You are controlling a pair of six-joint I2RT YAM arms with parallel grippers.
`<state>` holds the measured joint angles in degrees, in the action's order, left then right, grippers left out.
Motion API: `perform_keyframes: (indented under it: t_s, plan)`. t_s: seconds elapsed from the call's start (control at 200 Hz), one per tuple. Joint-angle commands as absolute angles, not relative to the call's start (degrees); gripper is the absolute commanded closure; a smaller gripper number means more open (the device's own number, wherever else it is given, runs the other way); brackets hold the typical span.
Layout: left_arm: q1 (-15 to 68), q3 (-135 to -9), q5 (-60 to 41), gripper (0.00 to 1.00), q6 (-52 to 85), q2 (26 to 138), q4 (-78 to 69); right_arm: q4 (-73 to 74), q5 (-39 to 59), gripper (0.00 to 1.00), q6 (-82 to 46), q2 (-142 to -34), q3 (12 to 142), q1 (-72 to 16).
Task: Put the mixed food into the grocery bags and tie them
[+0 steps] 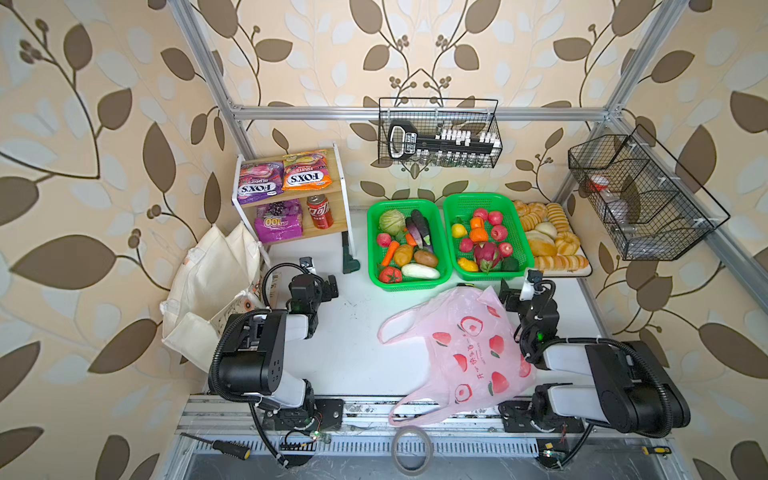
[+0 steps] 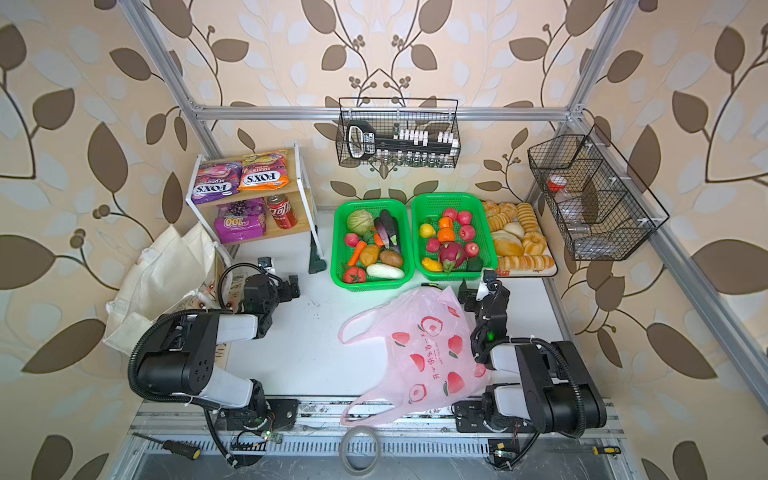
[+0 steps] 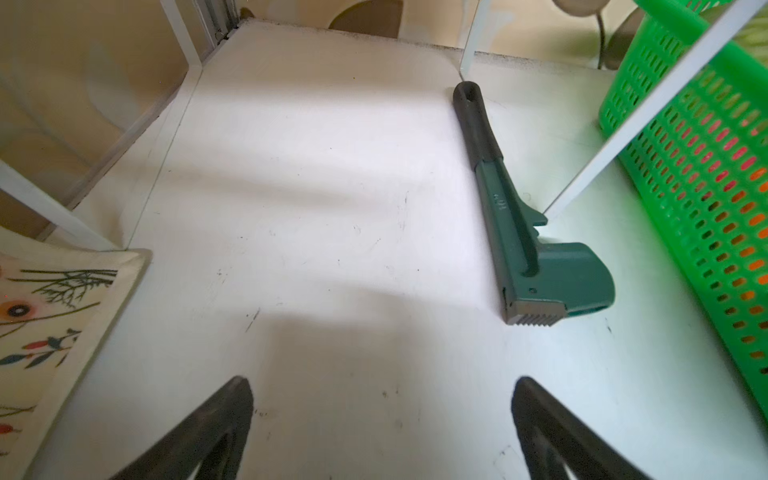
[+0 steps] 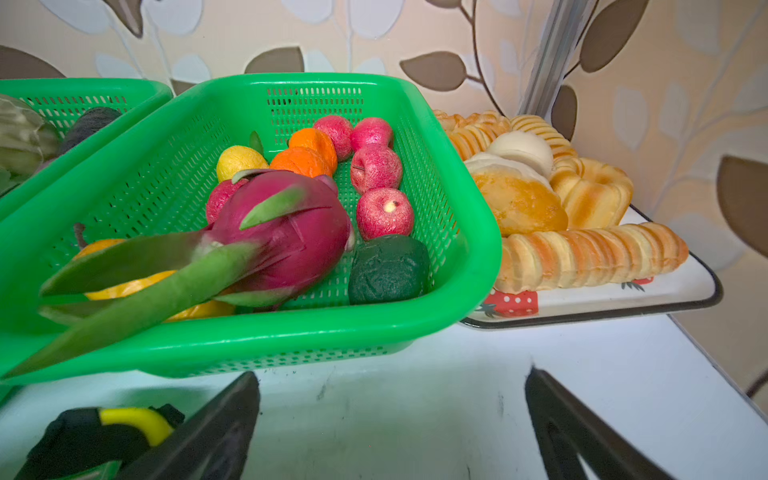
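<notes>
On counter, nothing bagged yet. Left fingers (image 3: pixel 232 409) spread wide, empty, over bare counter (image 1: pixel 353 332); right fingers (image 4: pixel 232 415) equally wide, empty. Pink bag (image 1: pixel 469 353) lies crumpled just beside right fingers, long axis far-to-near; right arm nearer. Canvas tote (image 1: pixel 208 286) slumps beside left arm. Counts: two bags; on shelf (image 1: pixel 337 216) purple "100" packet (image 1: pixel 276 224), orange FOX'S packet (image 1: pixel 303 174), one can (image 1: pixel 319 212); in vegetable basket (image 1: pixel 409 286) one cabbage (image 1: pixel 391 221), two potatoes (image 1: pixel 403 254), one tomato (image 1: pixel 390 275).

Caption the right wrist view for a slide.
Open right gripper facing the green basket with the dragon fruit, bread tray beside it.
</notes>
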<state>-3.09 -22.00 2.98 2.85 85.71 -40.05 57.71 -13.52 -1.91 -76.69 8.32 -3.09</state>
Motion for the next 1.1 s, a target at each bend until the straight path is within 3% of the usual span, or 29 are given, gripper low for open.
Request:
perform_keyframes:
  t_s: [0.0, 1.095]
  plan:
    - [-3.52, -23.12, 2.34, 0.01, 2.11, 85.89, -40.52, 59.23, -14.05, 0.0, -1.67, -76.98, 9.58, -2.9]
    - [-3.45, -22.76, 2.26, 0.01, 2.02, 85.52, -40.94, 59.13, -10.87, 0.0, -2.22, -76.77, 9.45, -1.38]
